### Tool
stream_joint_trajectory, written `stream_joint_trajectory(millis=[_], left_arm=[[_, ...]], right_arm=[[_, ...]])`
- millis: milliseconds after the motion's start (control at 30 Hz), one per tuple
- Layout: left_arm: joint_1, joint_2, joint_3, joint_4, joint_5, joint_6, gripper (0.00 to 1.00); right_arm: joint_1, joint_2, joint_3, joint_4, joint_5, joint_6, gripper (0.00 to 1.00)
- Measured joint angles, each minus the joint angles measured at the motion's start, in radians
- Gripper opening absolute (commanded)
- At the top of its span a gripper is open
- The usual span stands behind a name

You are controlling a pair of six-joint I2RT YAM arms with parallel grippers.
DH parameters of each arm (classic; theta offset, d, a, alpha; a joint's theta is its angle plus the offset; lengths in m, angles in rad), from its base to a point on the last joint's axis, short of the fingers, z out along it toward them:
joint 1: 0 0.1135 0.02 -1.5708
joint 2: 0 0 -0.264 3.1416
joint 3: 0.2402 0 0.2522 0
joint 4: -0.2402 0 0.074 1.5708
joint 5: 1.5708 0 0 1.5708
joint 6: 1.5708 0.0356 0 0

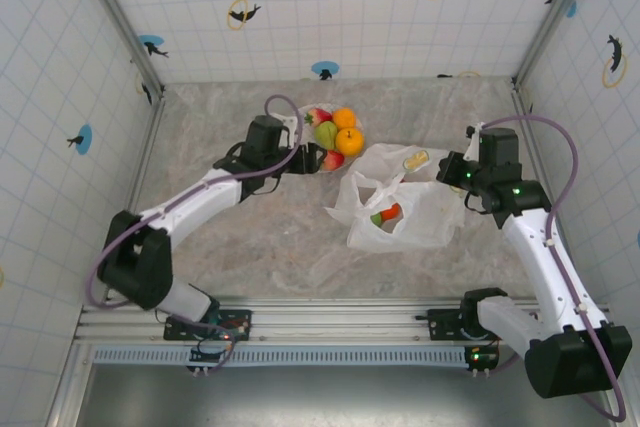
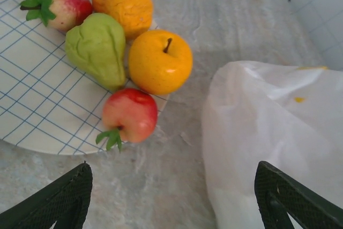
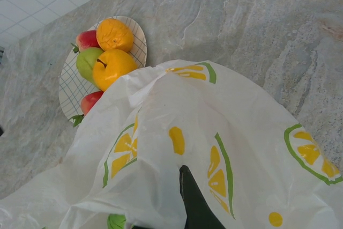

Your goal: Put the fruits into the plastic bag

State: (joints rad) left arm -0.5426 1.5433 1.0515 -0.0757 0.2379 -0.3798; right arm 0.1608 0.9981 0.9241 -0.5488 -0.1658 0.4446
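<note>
**Inspector:** Report from the counter (image 1: 260, 247) down.

**Assessor:** The plastic bag (image 1: 420, 212) lies right of centre, and a red fruit with a green end (image 1: 388, 215) shows through its film. Just beside it, the plate (image 2: 32, 103) carries five more: green pear (image 2: 97, 49), yellow apple (image 2: 159, 61), orange (image 2: 124, 5), far strawberry (image 2: 53, 6) and near strawberry (image 2: 129, 115).

**Inspector:** Tools?

**Assessor:** The right tool (image 1: 452, 169) is clamped on a fold of the bag, apparently propping it up. The left tool (image 2: 174, 171) hangs by the plate's edge, jaws wide and empty. I judge the step to be fetching the next fruit. The next move calls for lowering squarely over the near strawberry, clear of its neighbours.
</note>
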Motion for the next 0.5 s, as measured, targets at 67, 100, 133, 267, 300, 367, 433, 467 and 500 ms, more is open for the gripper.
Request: stream_joint_trajectory(millis=[67,100,133,267,300,367,433,467,500], left_arm=[[0.0,0.066,0.039,-0.006,-0.003,0.023,0.82],[0.0,0.101,0.061,-0.009,-0.003,0.037,0.82],[0.0,0.135,0.083,-0.013,-0.003,0.053,0.83],[0.0,0.238,0.152,-0.031,0.005,0.116,0.84],[0.0,0.261,0.167,-0.036,0.007,0.128,0.84],[0.0,0.305,0.202,-0.048,0.008,0.153,0.85],[0.0,0.349,0.235,-0.055,0.008,0.174,0.85],[0.0,0.367,0.25,-0.06,0.009,0.182,0.86],[0.0,0.389,0.269,-0.067,0.011,0.192,0.86]], right_arm=[[-0.002,0.0,0.0,0.0,-0.001,0.0,0.0],[-0.004,0.0,0.0,0.0,-0.002,0.0,0.0],[-0.006,0.0,0.0,0.0,-0.004,0.0,0.0],[-0.006,0.0,0.0,0.0,-0.011,-0.001,0.0],[-0.006,0.0,0.0,0.0,-0.012,-0.001,0.0],[-0.007,0.0,0.0,0.0,-0.014,-0.001,0.0],[-0.008,0.0,-0.001,0.0,-0.015,-0.001,0.0],[-0.009,0.0,-0.001,0.0,-0.015,-0.001,0.0],[-0.01,0.0,-0.002,0.0,-0.015,0.0,0.0]])
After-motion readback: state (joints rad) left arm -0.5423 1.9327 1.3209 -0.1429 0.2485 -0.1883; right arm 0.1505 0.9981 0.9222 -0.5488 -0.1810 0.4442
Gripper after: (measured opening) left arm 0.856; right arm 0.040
